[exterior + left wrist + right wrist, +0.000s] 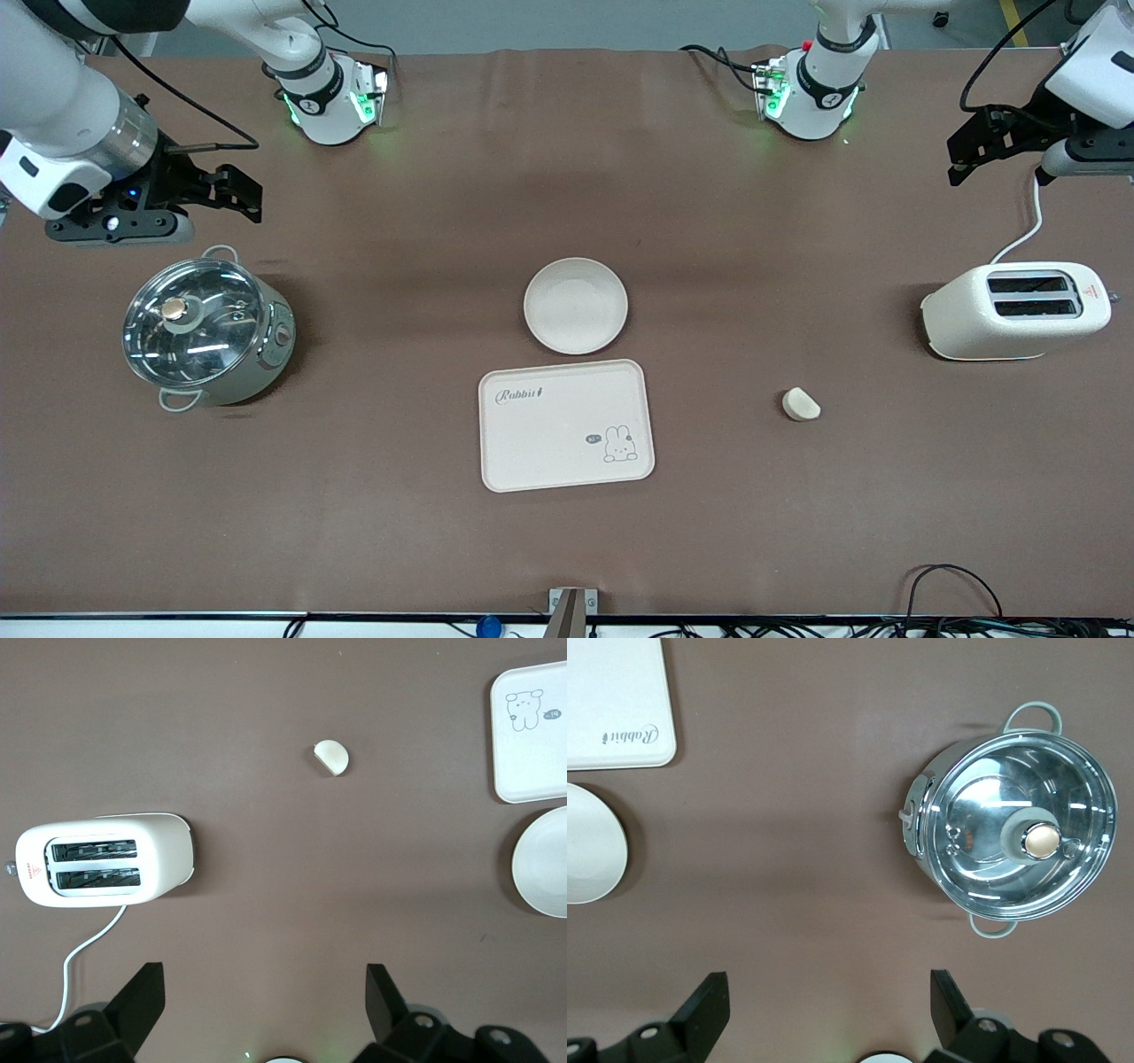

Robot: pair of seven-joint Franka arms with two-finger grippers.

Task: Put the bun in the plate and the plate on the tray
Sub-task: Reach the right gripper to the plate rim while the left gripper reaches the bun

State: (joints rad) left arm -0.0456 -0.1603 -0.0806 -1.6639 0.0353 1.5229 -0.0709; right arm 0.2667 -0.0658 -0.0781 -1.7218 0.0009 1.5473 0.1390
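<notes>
The bun lies alone on the brown table, between the tray and the toaster; it also shows in the left wrist view. The empty round plate sits at the table's middle, just farther from the front camera than the Rabbit tray, which is also empty. Plate and tray show in the left wrist view, and plate and tray in the right wrist view. My left gripper hangs open and empty at the left arm's end. My right gripper hangs open and empty near the pot.
A white toaster with a cord stands toward the left arm's end. A lidded steel pot stands toward the right arm's end. The arm bases stand along the table's edge farthest from the front camera.
</notes>
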